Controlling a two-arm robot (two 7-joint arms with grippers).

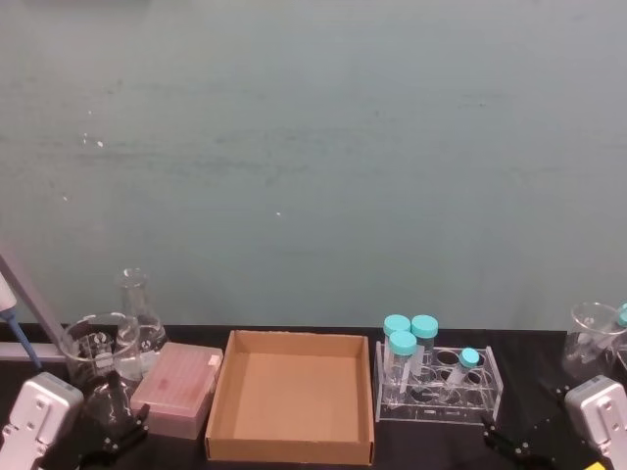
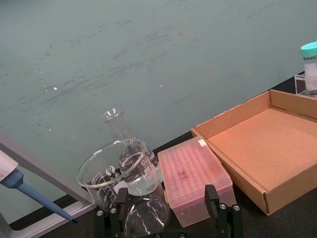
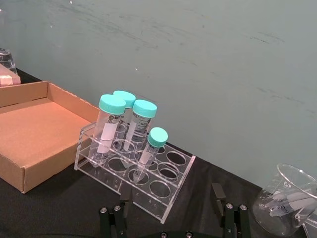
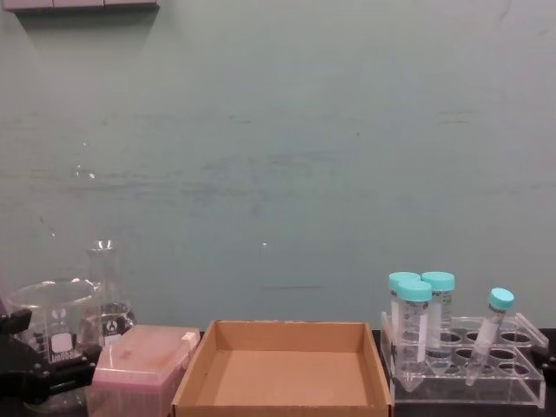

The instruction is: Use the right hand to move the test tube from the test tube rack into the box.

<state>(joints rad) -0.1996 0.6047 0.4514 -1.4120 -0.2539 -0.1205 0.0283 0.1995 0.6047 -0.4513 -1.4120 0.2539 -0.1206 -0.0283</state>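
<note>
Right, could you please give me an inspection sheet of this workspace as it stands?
Surface: dark tabletop, no spills seen.
Job's things: slim test tube leans in the clear rack, right of the cardboard box, which holds nothing.
Clutter: three wider capped tubes in the rack; pink box, beaker and flask left of the cardboard box; pipette far left; second beaker far right.
End effectors: left end effector open, low by the pink box; right end effector open, low near the rack.
Cables: nothing seen.
Surroundings: teal wall behind.
</note>
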